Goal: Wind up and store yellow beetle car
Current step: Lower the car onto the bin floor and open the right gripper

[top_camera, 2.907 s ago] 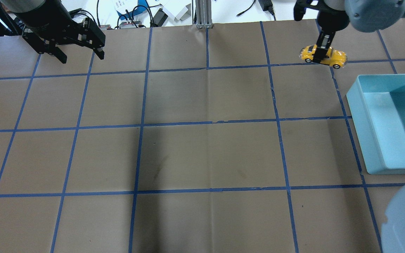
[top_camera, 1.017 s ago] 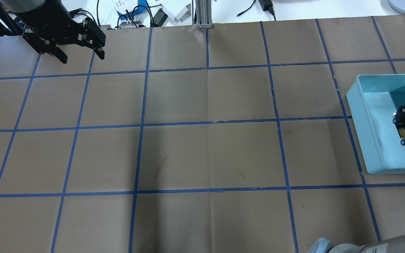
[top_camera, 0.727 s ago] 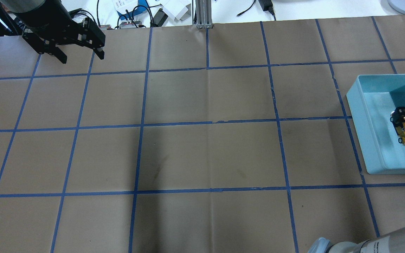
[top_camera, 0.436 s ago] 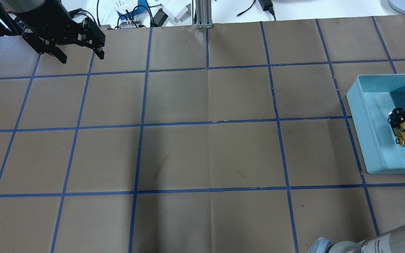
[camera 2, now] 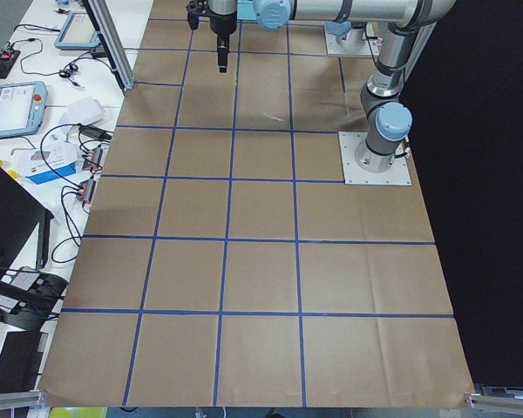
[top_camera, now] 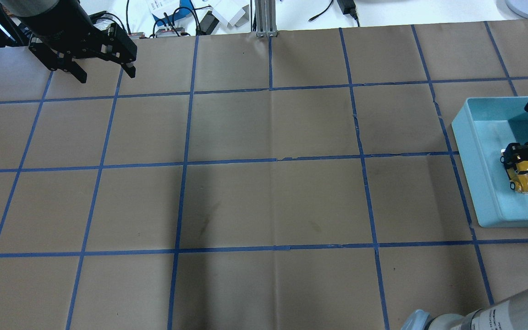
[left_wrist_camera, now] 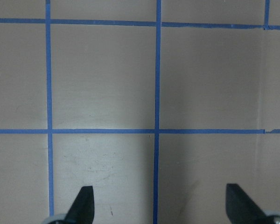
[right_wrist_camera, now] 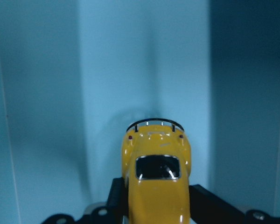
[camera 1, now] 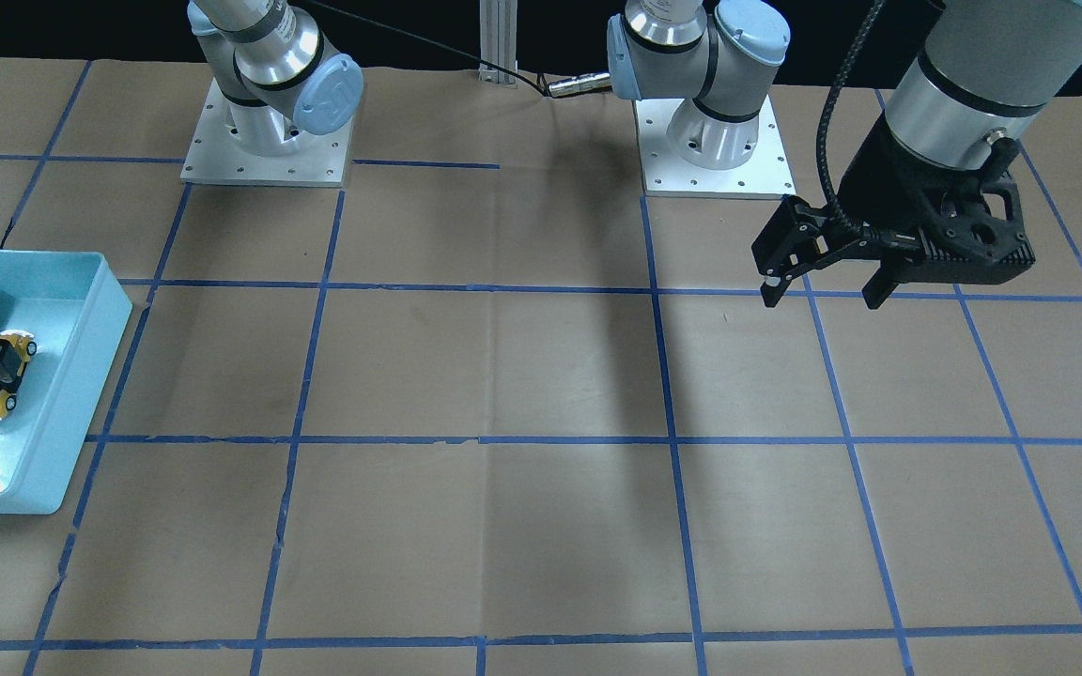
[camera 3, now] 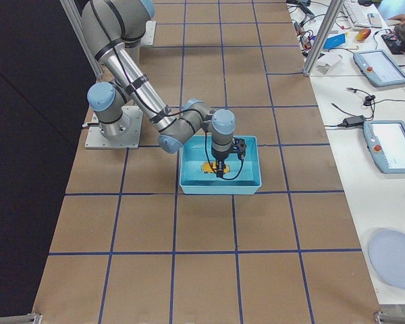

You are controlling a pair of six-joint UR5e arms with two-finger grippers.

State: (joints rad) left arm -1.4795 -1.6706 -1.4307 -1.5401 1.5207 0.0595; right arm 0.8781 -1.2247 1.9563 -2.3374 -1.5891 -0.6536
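The right gripper (right_wrist_camera: 156, 201) was clenched on the flanks of the yellow beetle car (right_wrist_camera: 156, 156), one black finger (right_wrist_camera: 115, 193) against each side. The car hung inside the blue bin (top_camera: 477, 174), low over its floor and nearer the wall that faces the table's middle than the outer wall. Whether its wheels touched the floor could not be told.

By my judgement this was the storing step, almost done: the car was in the bin but not yet let go. The next move called for a short lowering if any gap remained, then a spreading of the fingers and a straight lift clear of the bin's walls, so that the car would not be dragged or tipped.

The left gripper (camera 1: 821, 293) hung with its fingers spread and empty over the table (camera 1: 503, 376), well apart from the bin, toward the end opposite it.

Most of the right gripper was cut off at the picture edge in both the overhead and the front-facing view. The wrist view showed only one end of the car. Nothing showed whether its spring was wound.
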